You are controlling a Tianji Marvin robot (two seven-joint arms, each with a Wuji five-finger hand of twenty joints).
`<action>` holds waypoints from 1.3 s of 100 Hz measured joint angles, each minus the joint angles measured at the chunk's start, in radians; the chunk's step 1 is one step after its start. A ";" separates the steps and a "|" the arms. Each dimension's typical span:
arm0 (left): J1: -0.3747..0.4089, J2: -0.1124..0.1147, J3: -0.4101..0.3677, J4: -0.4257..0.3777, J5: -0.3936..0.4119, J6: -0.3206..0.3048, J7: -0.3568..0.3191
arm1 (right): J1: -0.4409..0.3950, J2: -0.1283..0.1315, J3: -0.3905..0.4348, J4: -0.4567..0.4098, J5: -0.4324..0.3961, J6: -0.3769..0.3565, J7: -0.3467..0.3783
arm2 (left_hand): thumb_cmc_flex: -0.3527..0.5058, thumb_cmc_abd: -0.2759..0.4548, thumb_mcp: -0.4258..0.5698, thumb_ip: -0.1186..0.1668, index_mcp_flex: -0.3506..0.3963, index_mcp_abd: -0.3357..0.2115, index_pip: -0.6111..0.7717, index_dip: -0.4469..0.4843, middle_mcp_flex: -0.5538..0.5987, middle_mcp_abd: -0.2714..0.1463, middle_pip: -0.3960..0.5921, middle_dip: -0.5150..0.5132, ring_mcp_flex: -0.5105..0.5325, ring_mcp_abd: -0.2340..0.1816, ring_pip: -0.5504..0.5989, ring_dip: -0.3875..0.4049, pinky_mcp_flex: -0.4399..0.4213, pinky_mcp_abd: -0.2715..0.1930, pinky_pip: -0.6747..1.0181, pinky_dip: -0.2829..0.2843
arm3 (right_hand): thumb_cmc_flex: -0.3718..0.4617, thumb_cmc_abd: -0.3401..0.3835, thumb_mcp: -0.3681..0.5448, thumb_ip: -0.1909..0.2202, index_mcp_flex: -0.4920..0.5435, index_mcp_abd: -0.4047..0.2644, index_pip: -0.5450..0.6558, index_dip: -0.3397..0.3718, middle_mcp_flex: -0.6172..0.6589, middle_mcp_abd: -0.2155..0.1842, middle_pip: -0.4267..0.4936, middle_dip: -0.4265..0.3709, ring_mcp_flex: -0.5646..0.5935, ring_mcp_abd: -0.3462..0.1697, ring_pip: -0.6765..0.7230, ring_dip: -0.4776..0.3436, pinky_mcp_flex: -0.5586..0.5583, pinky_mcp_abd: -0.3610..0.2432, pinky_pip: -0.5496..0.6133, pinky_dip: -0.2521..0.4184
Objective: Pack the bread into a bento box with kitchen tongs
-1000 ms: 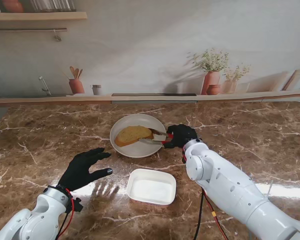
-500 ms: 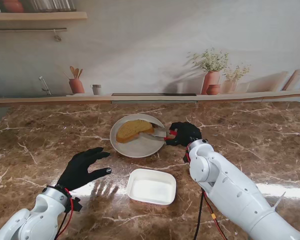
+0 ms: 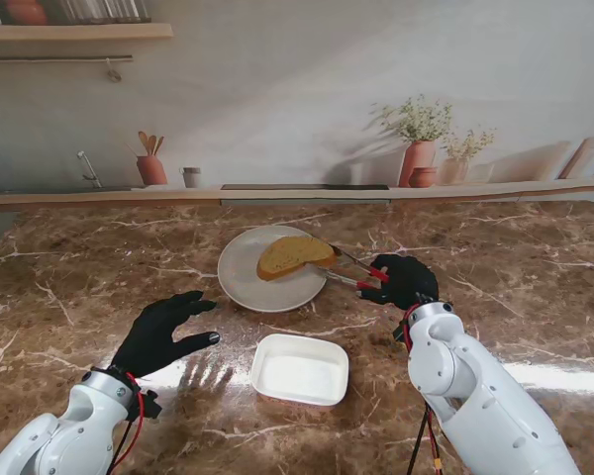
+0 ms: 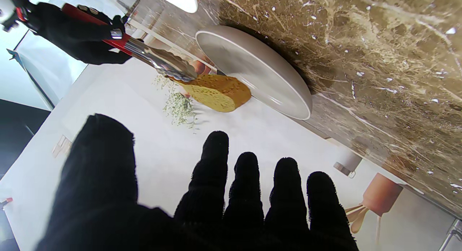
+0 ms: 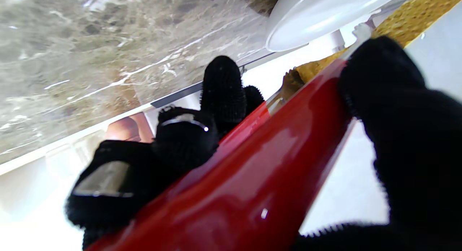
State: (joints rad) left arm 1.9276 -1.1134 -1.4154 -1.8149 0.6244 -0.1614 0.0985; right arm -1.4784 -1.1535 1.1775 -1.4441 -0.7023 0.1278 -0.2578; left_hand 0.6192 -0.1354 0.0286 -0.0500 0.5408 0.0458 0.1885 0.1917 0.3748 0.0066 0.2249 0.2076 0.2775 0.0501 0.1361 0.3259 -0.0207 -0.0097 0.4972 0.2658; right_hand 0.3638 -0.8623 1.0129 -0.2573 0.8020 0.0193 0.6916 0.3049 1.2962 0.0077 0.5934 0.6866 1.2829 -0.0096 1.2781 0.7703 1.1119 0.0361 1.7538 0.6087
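A slice of bread (image 3: 294, 255) hangs tilted above the white plate (image 3: 252, 282), pinched at its right end by the red-handled metal tongs (image 3: 351, 270). My right hand (image 3: 402, 280) is shut on the tongs' handles, to the right of the plate. The left wrist view shows the bread (image 4: 216, 93) clear of the plate (image 4: 260, 70) in the tongs (image 4: 158, 61). In the right wrist view the red tongs (image 5: 252, 171) fill the frame. The white bento box (image 3: 299, 369) sits empty, nearer to me than the plate. My left hand (image 3: 166, 332) rests open, fingers spread, left of the box.
A ledge runs along the far edge of the marble table (image 3: 495, 267), with terracotta pots of plants (image 3: 418, 148) at the right, and a utensil pot (image 3: 150, 163) and a small cup (image 3: 191, 177) at the left. A shelf (image 3: 74, 32) hangs on the wall.
The right hand has drawn back to the right and lifted the bread off the plate in the tongs. The left hand has stayed put.
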 measured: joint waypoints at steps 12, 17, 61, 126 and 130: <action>0.003 0.000 -0.004 0.000 0.002 -0.001 0.001 | -0.094 0.000 0.067 -0.090 0.000 -0.001 -0.015 | 0.000 0.000 0.000 0.000 0.000 0.000 0.000 0.000 0.000 0.000 0.000 0.000 0.000 0.000 0.000 0.000 0.000 0.000 0.000 0.000 | 0.000 -0.001 0.000 0.000 0.006 0.000 0.000 0.000 0.002 0.000 0.000 0.000 0.000 0.001 0.001 0.001 0.000 0.001 0.000 0.000; 0.005 0.000 -0.005 -0.001 0.004 -0.001 0.002 | -0.136 0.000 0.091 -0.132 0.000 -0.001 -0.026 | 0.000 0.000 0.000 0.000 0.000 0.000 0.000 0.000 0.000 0.000 0.000 0.000 0.000 0.000 0.000 0.000 0.000 0.000 0.000 0.000 | 0.000 -0.001 0.000 0.000 0.006 0.000 0.000 0.000 0.003 0.000 0.000 0.000 0.000 0.001 0.001 0.001 0.000 0.001 0.000 0.000; 0.006 0.000 -0.004 0.000 0.009 -0.018 0.010 | -0.422 -0.009 0.209 -0.315 0.000 -0.074 -0.151 | 0.000 0.000 0.000 0.000 0.000 0.000 0.000 0.000 0.000 0.000 0.000 0.000 0.000 0.000 0.000 0.000 0.000 0.000 0.000 0.000 | 0.000 -0.013 0.007 0.000 0.008 0.000 0.011 0.000 0.004 0.000 0.001 0.002 0.000 0.002 0.004 0.008 0.000 0.002 0.001 0.001; -0.005 -0.002 0.011 0.012 0.005 -0.030 0.026 | -0.720 -0.001 0.303 -0.486 -0.163 -0.109 -0.203 | 0.000 0.000 0.000 0.000 0.000 0.000 0.000 0.000 0.000 0.000 0.000 0.000 0.000 0.000 0.000 0.000 0.000 0.000 0.000 0.000 | 0.000 -0.023 0.008 0.000 0.011 0.000 0.037 0.002 0.011 -0.001 0.001 0.013 0.002 0.002 0.006 0.008 0.000 0.003 0.001 0.002; -0.004 -0.002 0.011 0.012 0.005 -0.030 0.027 | -0.725 0.001 0.301 -0.488 -0.178 -0.107 -0.206 | 0.000 0.000 0.000 0.000 0.000 0.000 0.000 0.000 0.000 0.000 0.000 0.000 0.000 0.000 0.000 0.000 0.000 0.000 0.000 0.000 | 0.000 -0.024 0.008 0.000 0.011 0.000 0.037 0.002 0.012 -0.001 0.001 0.013 0.002 0.002 0.006 0.008 0.000 0.003 0.001 0.002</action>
State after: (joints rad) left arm 1.9235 -1.1154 -1.4042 -1.8029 0.6295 -0.1911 0.1257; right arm -2.2036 -1.1530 1.4787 -1.9324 -0.8804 0.0211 -0.4638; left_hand 0.6192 -0.1354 0.0286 -0.0500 0.5409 0.0456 0.1885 0.1917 0.3748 0.0066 0.2249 0.2076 0.2775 0.0501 0.1360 0.3257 -0.0206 -0.0097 0.4971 0.2658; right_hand 0.3640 -0.8859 1.0205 -0.2574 0.8129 0.0193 0.7288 0.3068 1.3077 0.0064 0.5945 0.7000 1.2846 -0.0080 1.2841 0.7787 1.1118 0.0392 1.7551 0.6104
